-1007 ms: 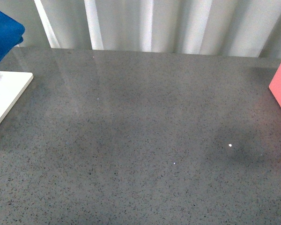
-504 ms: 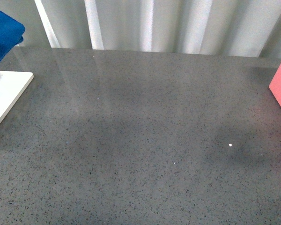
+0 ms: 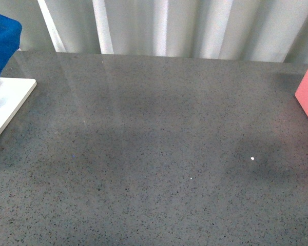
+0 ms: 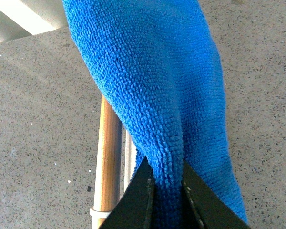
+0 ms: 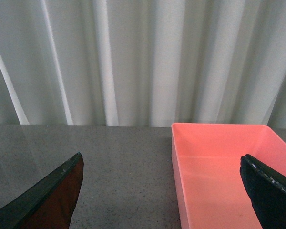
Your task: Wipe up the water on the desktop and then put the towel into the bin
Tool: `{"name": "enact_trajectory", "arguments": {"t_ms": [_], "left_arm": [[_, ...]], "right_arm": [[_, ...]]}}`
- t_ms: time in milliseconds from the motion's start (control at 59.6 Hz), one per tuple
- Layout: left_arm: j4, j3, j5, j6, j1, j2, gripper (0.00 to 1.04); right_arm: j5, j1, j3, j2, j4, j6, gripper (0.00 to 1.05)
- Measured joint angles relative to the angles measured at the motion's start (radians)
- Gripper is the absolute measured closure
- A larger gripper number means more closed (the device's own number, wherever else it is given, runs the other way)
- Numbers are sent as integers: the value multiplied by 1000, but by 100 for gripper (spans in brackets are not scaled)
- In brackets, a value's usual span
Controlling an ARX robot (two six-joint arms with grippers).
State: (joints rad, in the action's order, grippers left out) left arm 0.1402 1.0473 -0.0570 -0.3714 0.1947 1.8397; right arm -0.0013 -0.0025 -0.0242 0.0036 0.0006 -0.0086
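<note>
Left gripper (image 4: 167, 180): jaws narrow, pinched on a fold of the bright blue fluffy terry towel (image 4: 152, 71). The cloth drapes away from the fingertips and looks clear of the speckled grey stone-like desktop (image 3: 154, 143). Just past the jaws, behind the cloth, is a tan wooden rod (image 4: 107, 152), purpose unclear.

Right gripper (image 5: 161, 161): spread wide, holding nothing. The open pink plastic bin (image 5: 219, 162) sits close ahead of it.

Step in hand, my read: carry the towel to the wet patch. Lower until the loose cloth lies flat, then drag with light pressure. Pinch must be firm or the fold slips.

Water is hard to spot. Two bright specks (image 3: 252, 158) lie well away from the left gripper. Droplets or glints, can't tell.

A flat white board (image 3: 7, 100) lies on the towel's side of the desk. A white pleated curtain (image 3: 195, 25) backs the desk.
</note>
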Motion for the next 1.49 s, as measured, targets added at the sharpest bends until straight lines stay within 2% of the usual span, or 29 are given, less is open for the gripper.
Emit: {"name": "enact_trajectory", "arguments": {"t_ms": [34, 201, 403, 520, 588, 671, 722, 823, 923, 1158, 1225, 1276, 1360, 1410, 1427, 1477, 1494], "left_arm": [[0, -3, 10, 3, -3, -6, 101], [-31, -19, 105, 47, -17, -75, 101], [-122, -4, 296, 158, -55, -211, 101], [-172, 15, 465, 248, -87, -291, 101], [-170, 17, 599, 333, -117, -343, 101], [-98, 5, 731, 459, -174, -404, 101], [-26, -15, 775, 541, -220, -436, 101], [74, -47, 759, 660, -319, -449, 101], [93, -90, 733, 664, -380, -442, 101], [93, -107, 729, 661, -399, -437, 101], [93, -107, 729, 661, -399, -437, 101], [93, -107, 729, 661, -399, -437, 101], [94, -107, 730, 661, -399, -438, 101], [94, -107, 730, 661, -400, -438, 101], [94, -107, 730, 661, -400, -438, 101], [94, -107, 730, 661, -399, -438, 101], [94, -107, 730, 661, -399, -438, 101]], "right_arm": [[0, 0, 0, 0, 0, 0, 7], [0, 0, 0, 0, 0, 0, 7], [0, 0, 0, 0, 0, 0, 7], [0, 0, 0, 0, 0, 0, 7], [0, 0, 0, 0, 0, 0, 7], [0, 0, 0, 0, 0, 0, 7], [0, 0, 0, 0, 0, 0, 7], [0, 0, 0, 0, 0, 0, 7], [0, 0, 0, 0, 0, 0, 7], [8, 1, -2, 4, -5, 4, 7], [21, -7, -50, 95, -101, 32, 7], [-41, -46, -86, 241, -66, 46, 7], [-225, -107, -157, 474, 74, 100, 7], [-398, -122, -209, 625, 177, 124, 7], [-503, -119, -225, 689, 231, 124, 7], [-713, -103, -261, 811, 307, 136, 7], [-742, -100, -264, 827, 321, 142, 7]]}}
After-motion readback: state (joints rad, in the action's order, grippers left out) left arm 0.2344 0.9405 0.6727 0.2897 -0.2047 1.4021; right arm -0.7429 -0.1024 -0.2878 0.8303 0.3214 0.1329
